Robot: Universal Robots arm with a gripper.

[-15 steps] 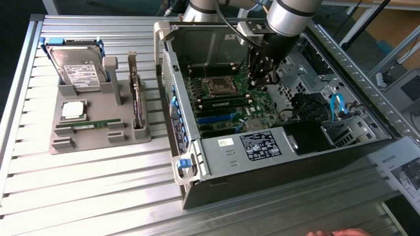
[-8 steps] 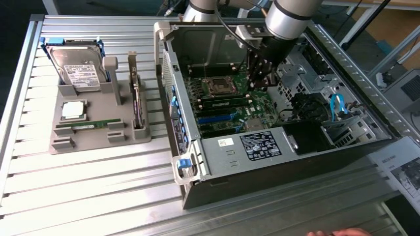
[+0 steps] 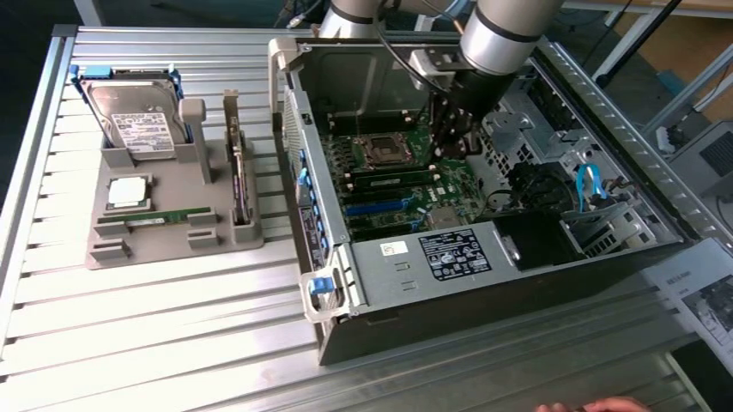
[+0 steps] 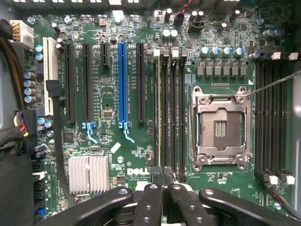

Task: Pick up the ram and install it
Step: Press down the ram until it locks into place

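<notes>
A ram stick, long, green and white-labelled, lies flat in the grey holder on the exterior view's left. My gripper is far from it, reaching down inside the open computer case over the motherboard. In the wrist view my gripper is shut, its black fingertips meeting right at the end of the memory slots. A thin green board edge stands in one of those slots; whether the fingertips touch it I cannot tell.
The holder also carries a hard drive, a square silver processor and an upright expansion card. Beside the slots sits the empty processor socket. A black cable and heatsink lie nearby. A hand shows at the table's edge.
</notes>
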